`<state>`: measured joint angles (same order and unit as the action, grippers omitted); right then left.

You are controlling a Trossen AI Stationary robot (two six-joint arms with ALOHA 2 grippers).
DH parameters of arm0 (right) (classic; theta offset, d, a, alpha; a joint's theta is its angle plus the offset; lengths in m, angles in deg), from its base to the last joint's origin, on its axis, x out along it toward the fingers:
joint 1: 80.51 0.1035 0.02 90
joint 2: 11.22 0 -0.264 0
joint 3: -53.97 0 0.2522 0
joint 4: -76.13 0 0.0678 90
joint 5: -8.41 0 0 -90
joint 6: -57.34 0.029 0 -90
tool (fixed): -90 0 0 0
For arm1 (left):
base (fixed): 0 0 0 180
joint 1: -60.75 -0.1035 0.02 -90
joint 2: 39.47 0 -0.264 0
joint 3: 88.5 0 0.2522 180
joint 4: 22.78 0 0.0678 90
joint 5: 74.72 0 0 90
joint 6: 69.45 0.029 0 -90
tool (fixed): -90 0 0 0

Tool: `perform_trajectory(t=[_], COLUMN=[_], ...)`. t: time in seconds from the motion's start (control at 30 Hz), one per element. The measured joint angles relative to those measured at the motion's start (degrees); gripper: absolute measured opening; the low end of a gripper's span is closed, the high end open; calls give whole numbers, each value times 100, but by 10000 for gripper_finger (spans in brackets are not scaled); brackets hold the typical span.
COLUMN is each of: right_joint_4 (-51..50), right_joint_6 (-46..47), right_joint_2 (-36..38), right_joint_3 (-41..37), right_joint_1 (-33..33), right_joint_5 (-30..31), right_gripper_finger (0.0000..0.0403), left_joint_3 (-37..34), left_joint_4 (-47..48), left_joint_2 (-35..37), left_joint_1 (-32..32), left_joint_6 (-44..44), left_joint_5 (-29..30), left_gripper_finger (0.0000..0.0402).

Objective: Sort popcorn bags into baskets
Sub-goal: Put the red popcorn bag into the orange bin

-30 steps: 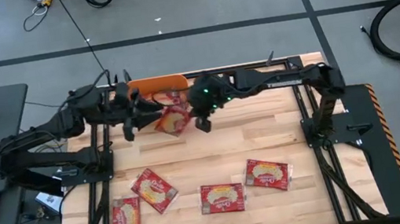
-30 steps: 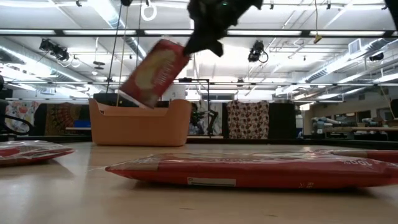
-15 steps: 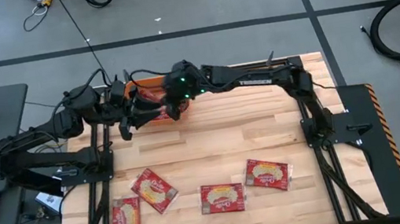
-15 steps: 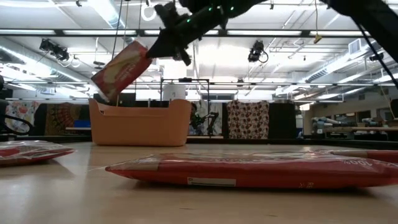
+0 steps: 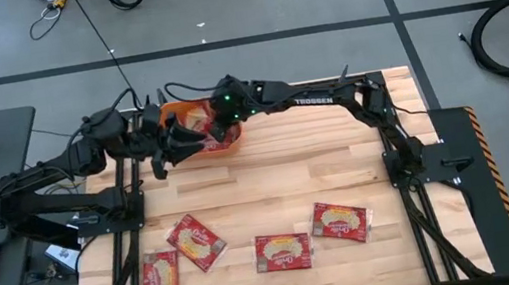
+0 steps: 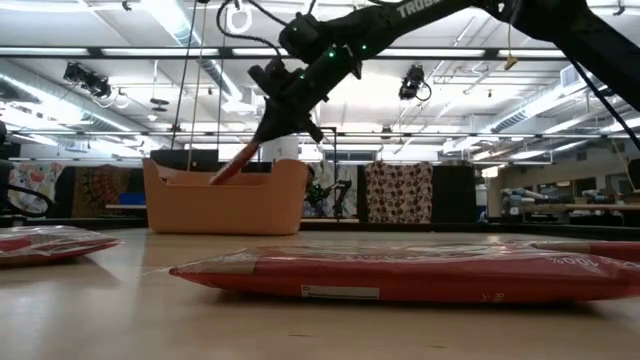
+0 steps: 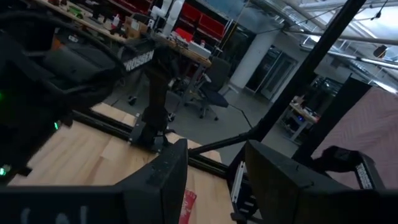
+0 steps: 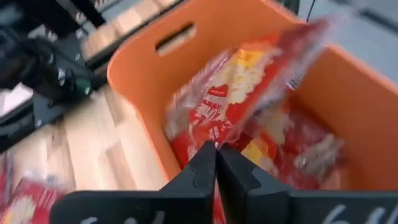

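A red popcorn bag (image 8: 249,99) hangs tilted over the orange basket (image 8: 143,62), its lower end dipping below the rim; the low view shows it as a thin red sliver (image 6: 232,163) slanting down behind the basket's near wall (image 6: 225,200). The right claw (image 8: 216,163) has its two fingers closed together on this bag's edge and sits above the basket, which stands at the far edge of the desk (image 5: 280,174), left of the middle (image 5: 225,147). More red packets (image 8: 292,149) lie inside the basket beneath the held one.

The left claw (image 7: 214,180) is high above the desk, its fingertips reaching over the basket in the high view, its fingers parted with nothing between them; in the high view it sits at (image 5: 173,150).

Four popcorn bags lie flat along the near edge of the desk: one at the near left corner (image 5: 160,280), one tilted just beside it (image 5: 197,242), one near the middle (image 5: 282,252) and one to the right of that (image 5: 341,220)
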<state>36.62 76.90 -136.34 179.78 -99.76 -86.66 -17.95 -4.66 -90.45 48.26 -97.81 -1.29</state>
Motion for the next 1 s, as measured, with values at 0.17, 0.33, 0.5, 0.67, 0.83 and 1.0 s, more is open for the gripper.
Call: perform_trajectory(t=[0.17, 0.33, 0.5, 0.67, 0.83, 1.0], right_joint_4=[-736, -1188, -1320, -1919, -3043, -4233], right_joint_6=[-3, -9, -8, -351, -1064, -1597], right_joint_2=[0, 0, 0, 0, 2, 2], right_joint_3=[-4, -7, 52, 441, 1056, 1482], right_joint_1=[-117, -151, -156, -153, -153, -153], right_joint_5=[-370, -529, -856, -878, -768, -223], right_gripper_finger=[27, 45, 64, 66, 66, 66], left_joint_3=[-2, -2, -2, -2, -2, -2], left_joint_4=[70, 73, 130, 405, 1016, 1810], left_joint_2=[0, 0, 0, 0, 0, 0], left_joint_1=[0, 0, 0, 0, 0, 123], left_joint_6=[28, 42, 48, 42, -67, -372], left_joint_5=[-7, 29, 46, 46, 46, 31], left_gripper_finger=[167, 167, 167, 167, 167, 167])
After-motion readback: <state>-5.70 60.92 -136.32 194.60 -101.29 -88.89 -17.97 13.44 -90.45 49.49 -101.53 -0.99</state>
